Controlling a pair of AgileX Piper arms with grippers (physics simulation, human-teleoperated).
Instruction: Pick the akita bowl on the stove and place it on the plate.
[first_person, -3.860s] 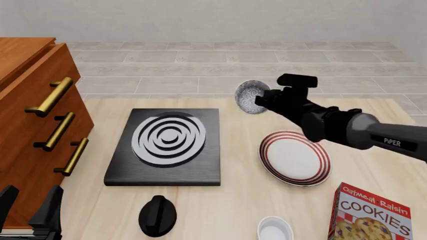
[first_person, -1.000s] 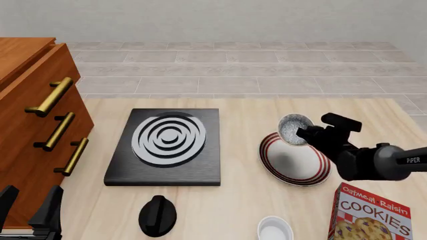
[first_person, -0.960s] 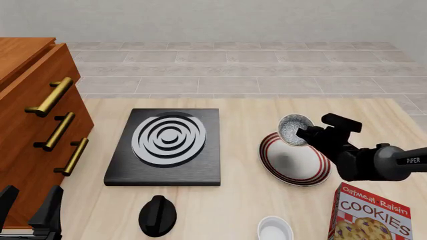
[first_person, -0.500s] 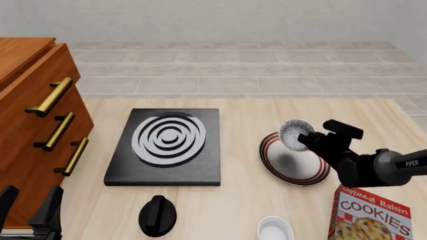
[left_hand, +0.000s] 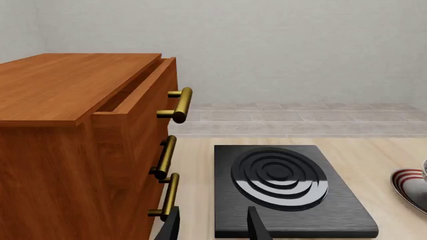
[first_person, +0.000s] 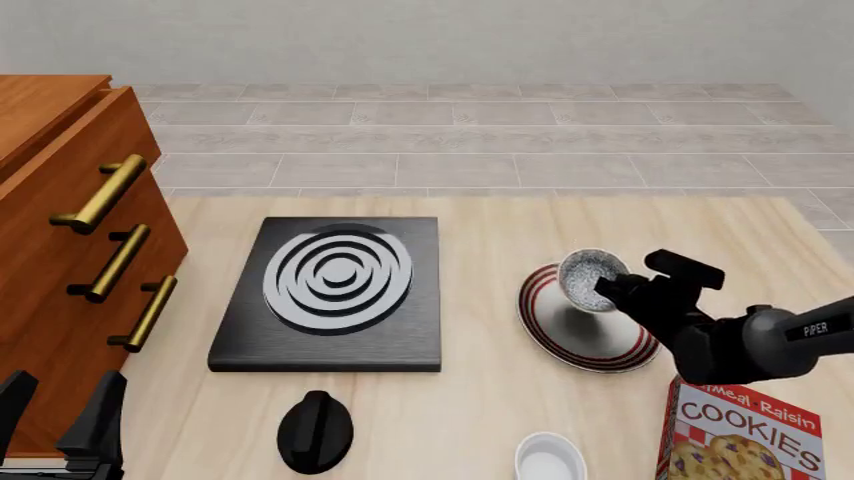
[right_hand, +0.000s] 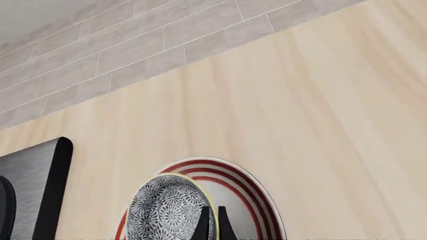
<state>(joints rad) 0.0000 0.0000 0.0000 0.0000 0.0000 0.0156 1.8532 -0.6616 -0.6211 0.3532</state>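
One dresser (first_person: 67, 250) with three brass handles stands at the table's (first_person: 467, 420) left edge, its top drawer slightly open. One stove (first_person: 334, 290) lies bare. One plate (first_person: 587, 330) carries the one akita bowl (first_person: 591, 279), tilted, over its far part; whether it touches the plate is unclear. One cookie box (first_person: 741, 432), one knob (first_person: 315, 432) and one small white bowl (first_person: 550, 460), empty, sit near. The right gripper (first_person: 611, 290) reaches in low, clamped on the bowl's rim. The left gripper (left_hand: 212, 227) rests by the dresser, fingers apart.
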